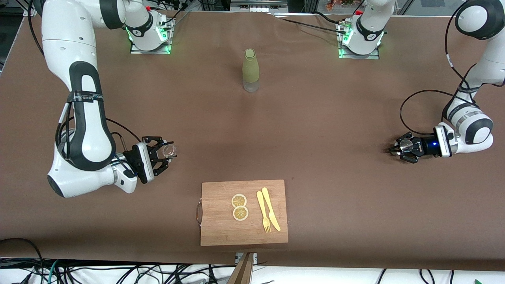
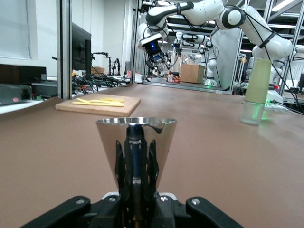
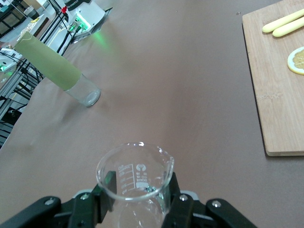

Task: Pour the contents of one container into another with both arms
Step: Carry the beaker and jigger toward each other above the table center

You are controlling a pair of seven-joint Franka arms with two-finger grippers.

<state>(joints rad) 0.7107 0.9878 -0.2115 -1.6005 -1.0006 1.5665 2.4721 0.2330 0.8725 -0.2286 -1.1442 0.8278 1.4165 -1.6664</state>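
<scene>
My right gripper [image 1: 165,154] is shut on a clear glass beaker [image 1: 170,150], held upright well above the table at the right arm's end. In the right wrist view the fingers [image 3: 105,183] clamp the beaker [image 3: 135,173] on both sides; it looks empty. My left gripper [image 1: 396,149] is shut on a shiny metal cone-shaped cup [image 1: 405,146], low over the table at the left arm's end. The left wrist view shows the cup [image 2: 136,142] upright between the closed fingers [image 2: 122,166]; its inside is hidden.
A tall bottle with an olive-green sleeve [image 1: 251,71] stands mid-table near the arm bases. A wooden cutting board [image 1: 221,230], nearest the front camera, carries two lemon slices [image 1: 239,207], a yellow fork [image 1: 263,213] and knife [image 1: 271,209]. Bare brown tabletop lies between the grippers.
</scene>
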